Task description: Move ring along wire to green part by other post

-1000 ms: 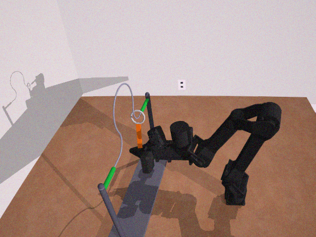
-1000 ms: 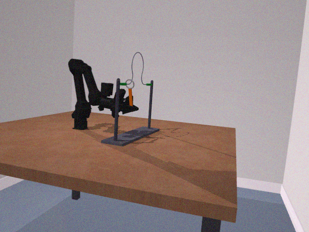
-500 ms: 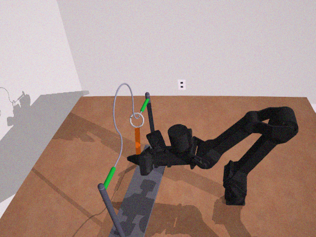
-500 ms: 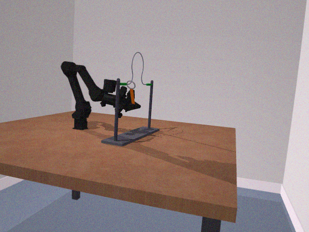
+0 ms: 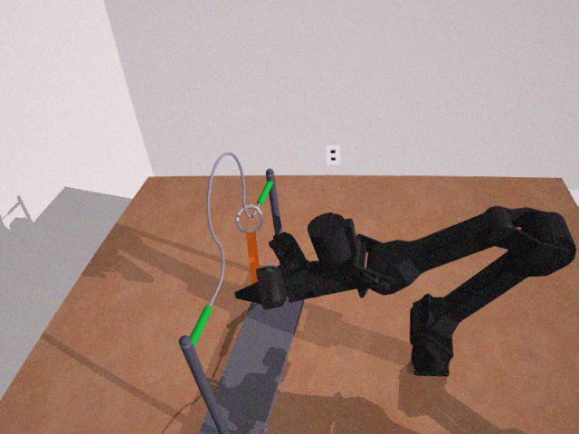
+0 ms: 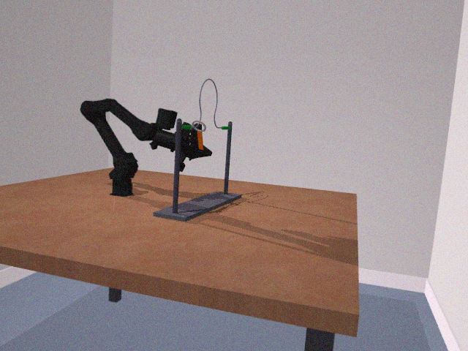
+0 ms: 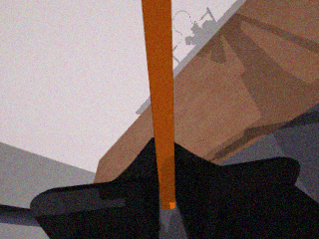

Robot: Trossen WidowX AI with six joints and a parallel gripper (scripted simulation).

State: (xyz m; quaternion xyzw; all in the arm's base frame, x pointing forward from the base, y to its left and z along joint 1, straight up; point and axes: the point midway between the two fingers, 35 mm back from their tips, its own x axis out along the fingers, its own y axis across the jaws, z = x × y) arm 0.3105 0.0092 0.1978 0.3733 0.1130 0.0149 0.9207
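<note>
The ring (image 5: 237,218) (image 6: 193,123) is around the thin grey wire (image 5: 209,201) (image 6: 208,79), at its low bend just past the green part (image 5: 265,192) (image 6: 186,127) beside one post (image 5: 276,210) (image 6: 176,166). The wire's bend shows inside the ring in the top view; whether they touch cannot be told. The orange handle (image 5: 252,254) (image 6: 199,140) (image 7: 161,90) hangs below the ring, slightly tilted. My gripper (image 5: 253,286) (image 6: 202,151) (image 7: 159,141) is shut on the handle's lower end. The other green part (image 5: 201,325) (image 6: 226,127) adjoins the other post (image 5: 201,378) (image 6: 227,162).
The wire rises from the ring's bend into a tall loop, then curves down to the other green part. Both posts stand on a grey base (image 5: 261,341) (image 6: 204,205) on the wooden table (image 5: 355,373) (image 6: 113,234). The arm reaches over the base beside the nearby post.
</note>
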